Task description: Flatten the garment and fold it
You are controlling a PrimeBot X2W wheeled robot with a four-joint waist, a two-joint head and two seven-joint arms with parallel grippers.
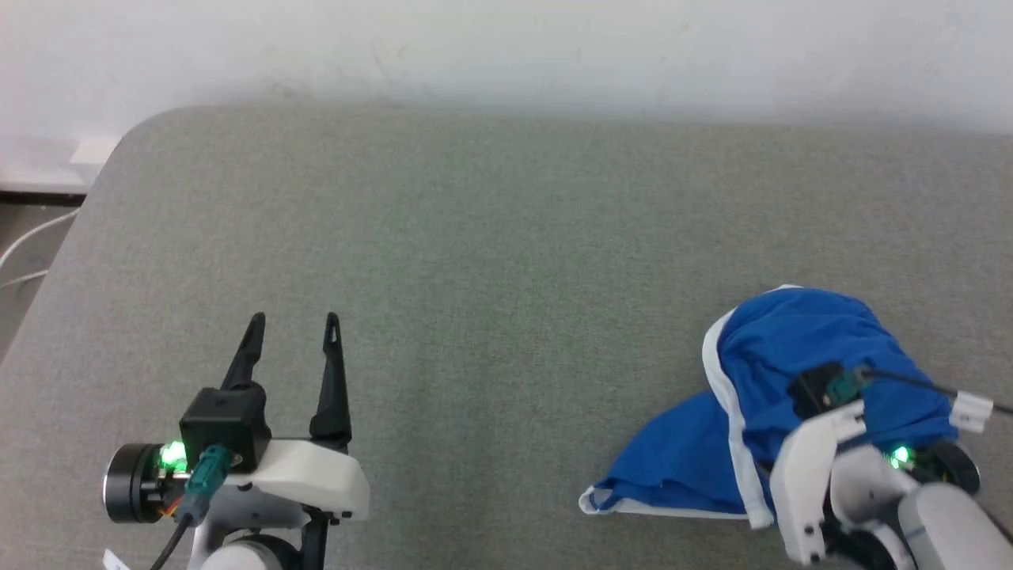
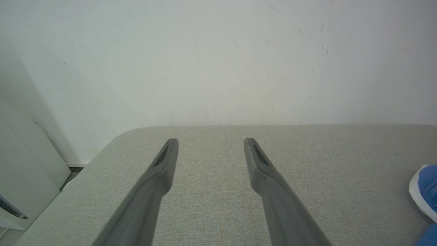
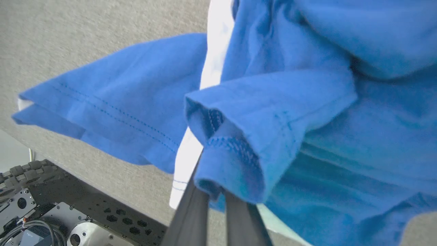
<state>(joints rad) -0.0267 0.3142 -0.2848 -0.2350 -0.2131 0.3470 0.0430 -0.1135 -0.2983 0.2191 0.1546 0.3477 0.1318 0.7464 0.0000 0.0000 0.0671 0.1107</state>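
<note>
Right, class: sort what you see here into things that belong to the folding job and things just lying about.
Job:
blue shorts
right claw, closed on their hem
left claw, open
grey padded top

Lying about:
white cable off the left edge
white wall

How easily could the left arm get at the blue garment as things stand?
Probably yes, with a sideways reach. Only bare grey cushion lies between the left arm, jaws open, and the garment; nothing blocks the way. The right arm has its jaws pinching the hem.
</note>
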